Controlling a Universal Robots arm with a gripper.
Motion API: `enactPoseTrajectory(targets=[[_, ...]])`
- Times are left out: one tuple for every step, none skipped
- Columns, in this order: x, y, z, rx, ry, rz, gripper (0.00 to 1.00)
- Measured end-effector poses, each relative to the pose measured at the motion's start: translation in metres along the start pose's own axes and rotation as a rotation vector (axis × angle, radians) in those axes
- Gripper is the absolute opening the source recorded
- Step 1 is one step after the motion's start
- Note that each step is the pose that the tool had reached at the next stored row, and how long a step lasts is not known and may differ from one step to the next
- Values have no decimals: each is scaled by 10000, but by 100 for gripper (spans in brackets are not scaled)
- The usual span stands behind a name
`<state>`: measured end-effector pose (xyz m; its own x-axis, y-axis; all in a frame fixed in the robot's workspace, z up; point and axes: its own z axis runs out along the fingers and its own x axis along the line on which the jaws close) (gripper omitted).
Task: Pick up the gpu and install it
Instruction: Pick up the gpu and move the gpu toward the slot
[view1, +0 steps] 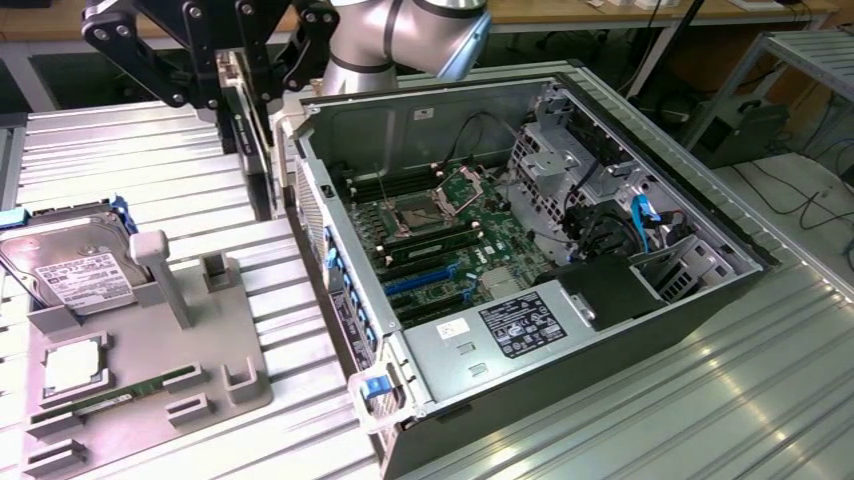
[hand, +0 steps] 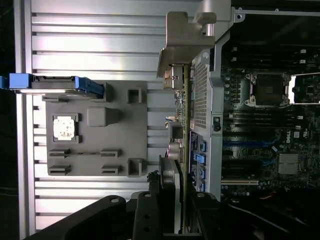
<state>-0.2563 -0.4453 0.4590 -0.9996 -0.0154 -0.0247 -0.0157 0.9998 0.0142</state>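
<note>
1. The claw (view1: 244, 90) is partly closed, clamping the gpu (view1: 262, 160), which hangs upright just below it.
2. The card shows edge-on, so its faces are hard to make out.
3. The open computer case (view1: 601, 370) stands just beside the claw, and the claw's upper part is cut off.

Strong light from above glares in white bands off the ribbed metal surface (hand: 100, 30) beneath my end effector (view1: 244, 100). The card (view1: 254, 160) it grips looks dark, and the computer case (view1: 400, 130) beside it is dim inside.
</note>
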Motion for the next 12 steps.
enactPoseTrajectory(targets=[[-13,0,0,1,1,0,28],[-24,0,0,1,1,0,28],[-34,-1,0,1,1,0,28],[-46,-1,1,0,0,-1,28],[-60,-1,1,1,1,-1,28],[-77,-1,1,1,1,-1,28],[-94,-2,2,0,0,0,28],[-105,-2,3,0,0,0,28],[-117,-2,3,0,1,-1,28],[-127,-2,2,1,1,-1,28],[-139,-2,3,1,1,0,28],[-150,-2,3,1,1,0,28]])
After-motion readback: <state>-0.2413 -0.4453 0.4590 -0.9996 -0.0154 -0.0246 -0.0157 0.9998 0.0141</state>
